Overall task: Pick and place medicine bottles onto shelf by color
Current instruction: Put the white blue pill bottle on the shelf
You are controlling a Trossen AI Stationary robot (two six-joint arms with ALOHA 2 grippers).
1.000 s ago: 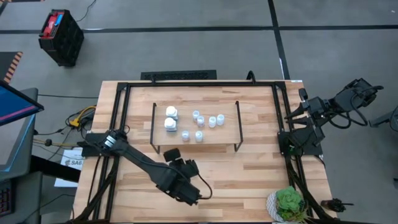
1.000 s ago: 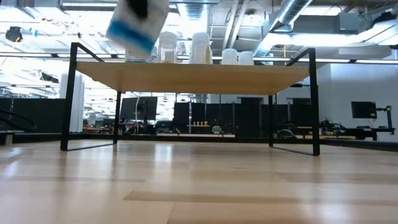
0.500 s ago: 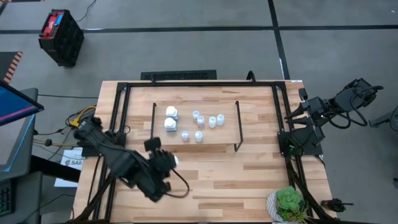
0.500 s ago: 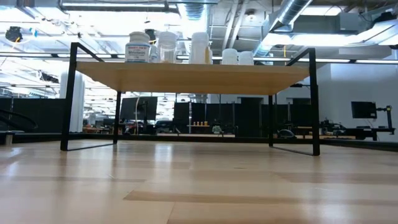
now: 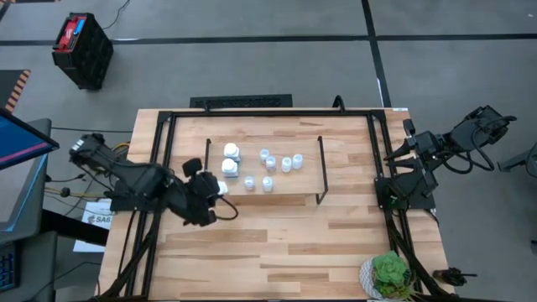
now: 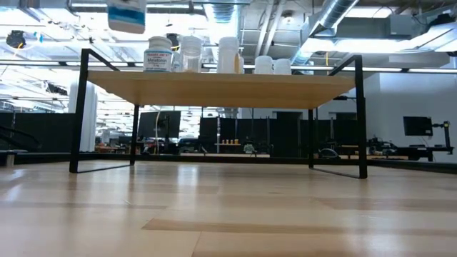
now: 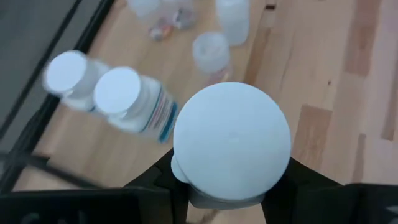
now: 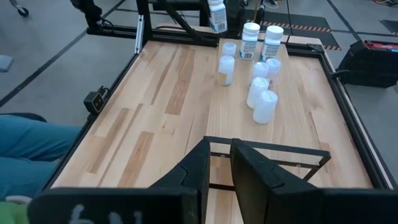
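The light-wood shelf (image 5: pixel 289 183) on black legs stands mid-table. On it stand two white bottles (image 5: pixel 230 159) at its left end and several small pale-topped bottles (image 5: pixel 277 166) to their right. My left gripper (image 5: pixel 211 191) is shut on a third white bottle (image 7: pixel 231 140) just off the shelf's near left corner. In the low view the bottle (image 6: pixel 127 14) hangs above the level of the shelf top (image 6: pixel 214 86). My right gripper (image 8: pixel 221 165) is part open and empty at the table's right edge. My left gripper pinches the white bottle between its two fingers (image 7: pixel 155 183), just below the round cap, on the bottle's upper body (image 7: pixel 208 199). The fingers come slanting down from the table's near left. The bottle is upright, cap up, lifted clear of table and shelf.
A green potted plant (image 5: pixel 390 273) stands at the table's near right corner. Black frame rails (image 5: pixel 164 159) run along the table's left, far and right sides. Bare wood lies between the shelf and the near edge.
My left gripper has carried the white bottle from the table's near middle toward the left and far edges, up to the shelf's near left corner. The bottle, tilted a second ago, now hangs upright above shelf height.
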